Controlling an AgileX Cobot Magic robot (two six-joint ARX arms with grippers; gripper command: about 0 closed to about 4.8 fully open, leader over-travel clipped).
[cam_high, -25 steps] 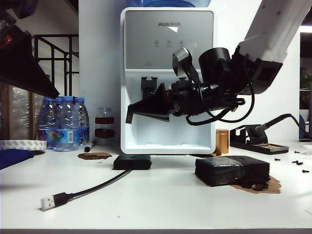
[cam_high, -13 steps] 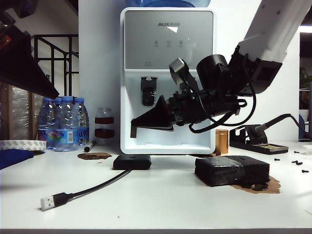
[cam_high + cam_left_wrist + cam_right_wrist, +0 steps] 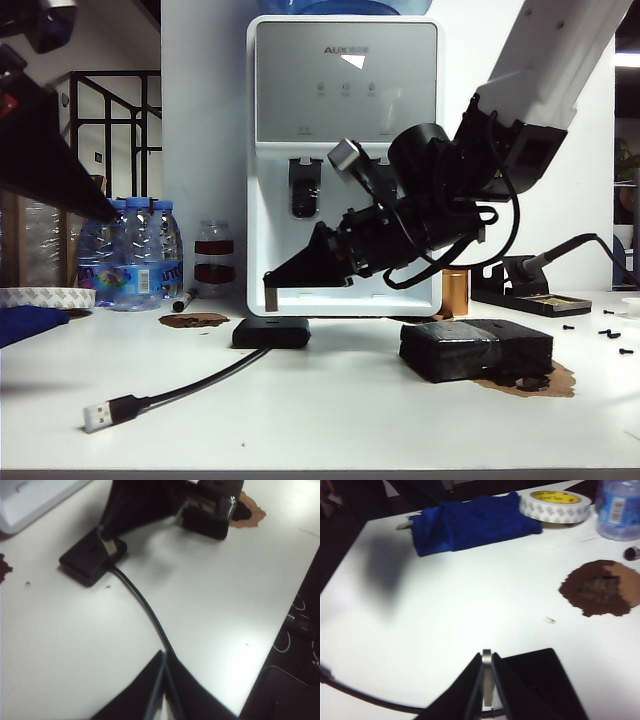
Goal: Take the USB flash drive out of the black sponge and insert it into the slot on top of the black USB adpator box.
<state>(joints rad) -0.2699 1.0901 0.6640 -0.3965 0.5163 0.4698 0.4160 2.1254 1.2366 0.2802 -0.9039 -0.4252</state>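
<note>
Silvery USB stick (image 3: 486, 677) sits clamped in right pincer (image 3: 270, 292), which has tipped down over last sec, now just above adaptor box (image 3: 271, 332) mid-surface (image 3: 330, 415): insertion looks imminent. Left pincer (image 3: 163, 690) together, empty, far left.

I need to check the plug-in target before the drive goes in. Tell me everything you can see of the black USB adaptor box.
The black USB adaptor box is small, flat, matte black and square with rounded corners. It lies flat on the white table before the water dispenser, left of the black sponge. A black cable runs from it to a silver plug. The shut right gripper hovers just above; no contact shows.
</note>
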